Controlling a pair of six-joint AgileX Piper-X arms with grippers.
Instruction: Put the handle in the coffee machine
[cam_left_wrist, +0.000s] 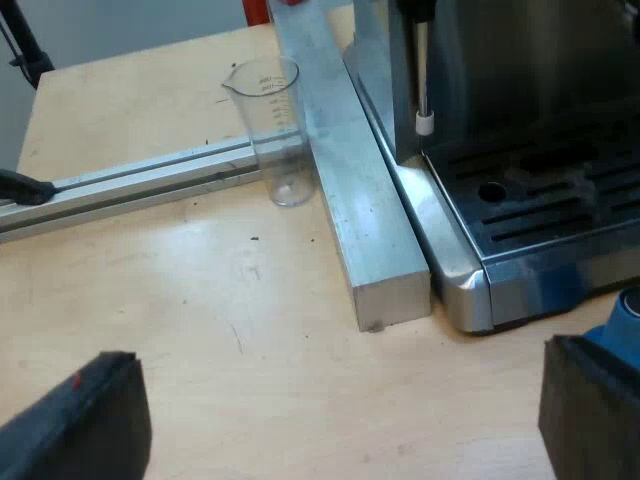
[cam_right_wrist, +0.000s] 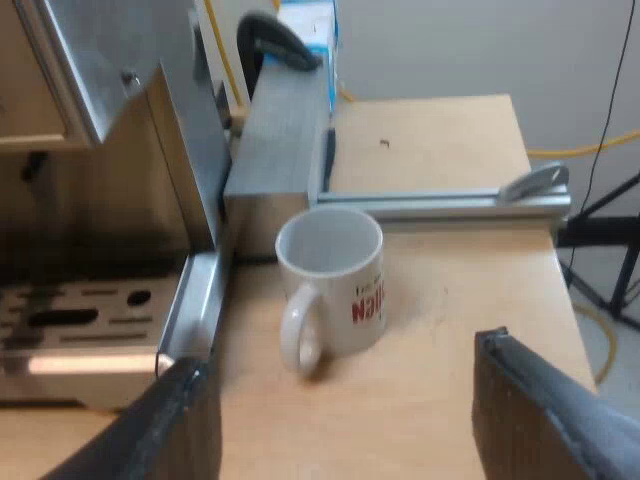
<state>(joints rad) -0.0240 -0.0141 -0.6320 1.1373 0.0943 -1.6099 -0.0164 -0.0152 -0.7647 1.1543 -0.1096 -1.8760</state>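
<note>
Fingers (cam_left_wrist: 85, 420) of the left gripper (cam_left_wrist: 335, 360) are spread wide, nothing between them, over the table (cam_left_wrist: 200, 300) just before the drip tray (cam_left_wrist: 540, 215) of the espresso machine (cam_left_wrist: 500, 70); a measuring glass (cam_left_wrist: 272, 120) stands farther off by a metal bar (cam_left_wrist: 350, 200), and a blue tamper (cam_left_wrist: 625, 320) sits beside one finger. Across at the right gripper (cam_right_wrist: 342, 350) the fingers gape too, empty, facing a white mug (cam_right_wrist: 335, 270) beside the machine's flank. I'd judge the holder is not yet picked up: the next move calls for locating it and closing on its handle.

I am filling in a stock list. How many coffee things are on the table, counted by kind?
Coffee machine: 1
Measuring glass: 1
Mug: 1
Blue tamper: 1
Total: 4
</note>
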